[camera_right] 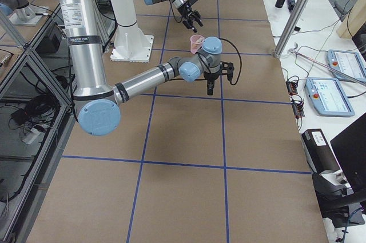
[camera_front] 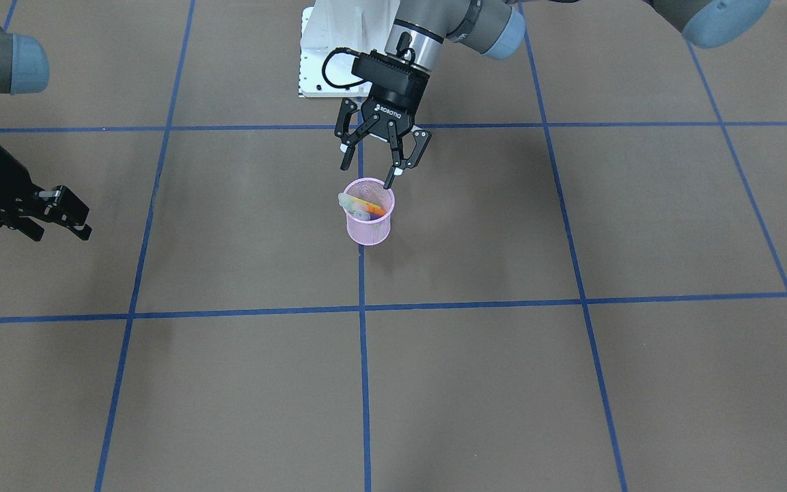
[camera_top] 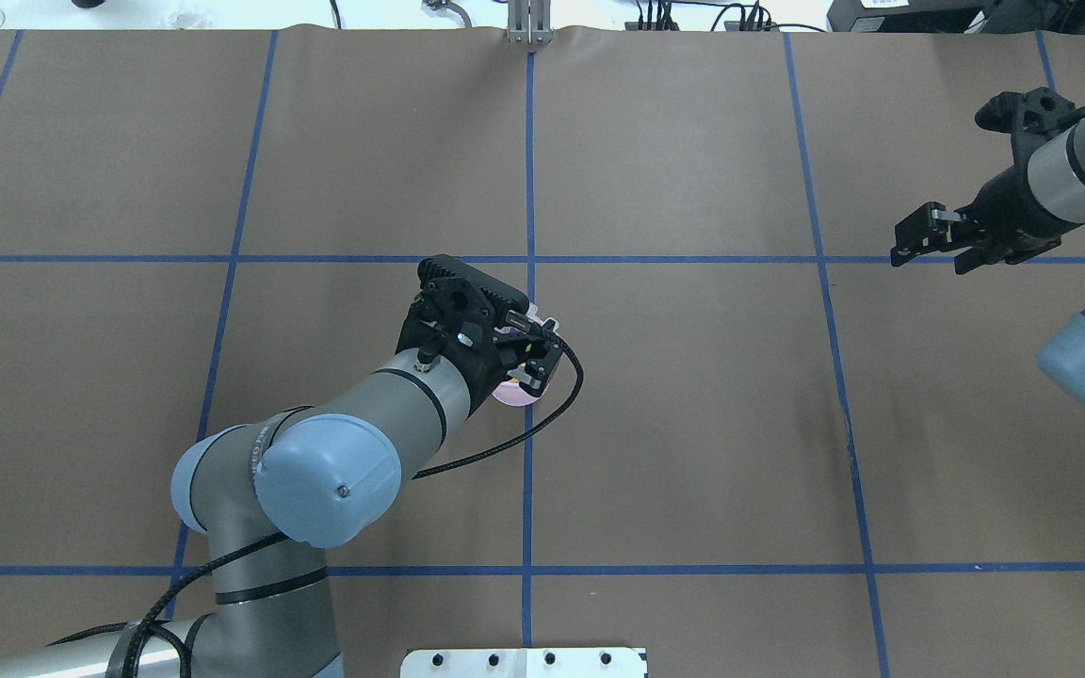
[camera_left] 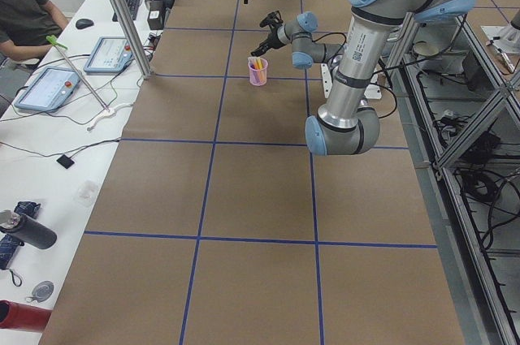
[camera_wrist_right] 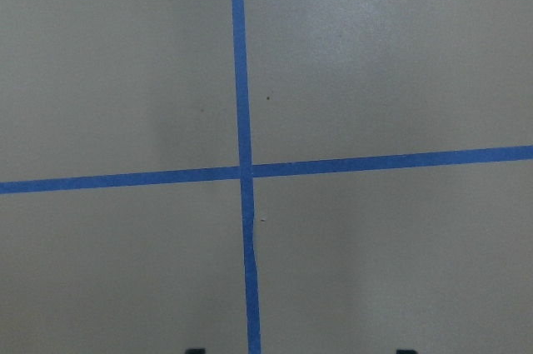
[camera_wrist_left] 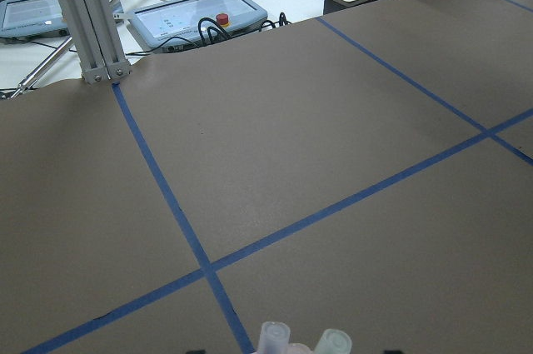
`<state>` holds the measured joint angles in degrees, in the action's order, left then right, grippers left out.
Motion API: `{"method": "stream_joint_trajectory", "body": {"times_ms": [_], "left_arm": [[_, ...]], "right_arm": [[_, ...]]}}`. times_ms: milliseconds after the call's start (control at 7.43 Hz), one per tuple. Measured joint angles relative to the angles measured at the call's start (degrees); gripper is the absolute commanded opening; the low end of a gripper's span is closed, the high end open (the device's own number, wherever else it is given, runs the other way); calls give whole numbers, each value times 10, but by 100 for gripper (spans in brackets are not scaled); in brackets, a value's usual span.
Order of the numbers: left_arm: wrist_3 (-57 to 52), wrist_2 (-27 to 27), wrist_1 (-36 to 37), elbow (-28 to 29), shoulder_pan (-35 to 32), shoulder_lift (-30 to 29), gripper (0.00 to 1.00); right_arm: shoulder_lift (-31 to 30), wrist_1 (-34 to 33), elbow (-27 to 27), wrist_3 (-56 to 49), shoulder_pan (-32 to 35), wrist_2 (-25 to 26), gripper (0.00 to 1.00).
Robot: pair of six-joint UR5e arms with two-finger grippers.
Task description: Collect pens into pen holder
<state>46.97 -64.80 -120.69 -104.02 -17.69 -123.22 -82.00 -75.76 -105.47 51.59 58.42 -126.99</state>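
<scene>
Pens (camera_front: pixel 363 203) inside pen holder (camera_front: pixel 369 232); left gripper (camera_front: pixel 367 175) wide above; right gripper (camera_front: pixel 63 235) wide, aside

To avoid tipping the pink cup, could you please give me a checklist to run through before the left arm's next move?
1. Left claw open and empty: ok.
2. Pens inside the pen holder: ok.
3. Pen holder upright: ok.
4. Left claw's fingertip clear of the holder's rim: ok.
5. Right claw far from the holder: ok.
</scene>
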Motion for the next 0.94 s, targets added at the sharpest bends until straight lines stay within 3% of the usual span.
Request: {"method": "stream_joint_trajectory", "body": {"times_ms": [135, 269, 673, 942], "left_arm": [[32, -13, 2, -5, -17, 3, 79], [50, -48, 15, -7, -42, 12, 79], [57, -223, 74, -7, -156, 58, 78], [37, -385, 82, 10, -264, 90, 78]], "right_arm": [[-1, 0, 0, 0, 0, 3, 98], [-3, 1, -1, -1, 0, 12, 98], [-28, 2, -4, -29, 15, 34, 99], [-66, 0, -2, -128, 70, 33, 99]]}}
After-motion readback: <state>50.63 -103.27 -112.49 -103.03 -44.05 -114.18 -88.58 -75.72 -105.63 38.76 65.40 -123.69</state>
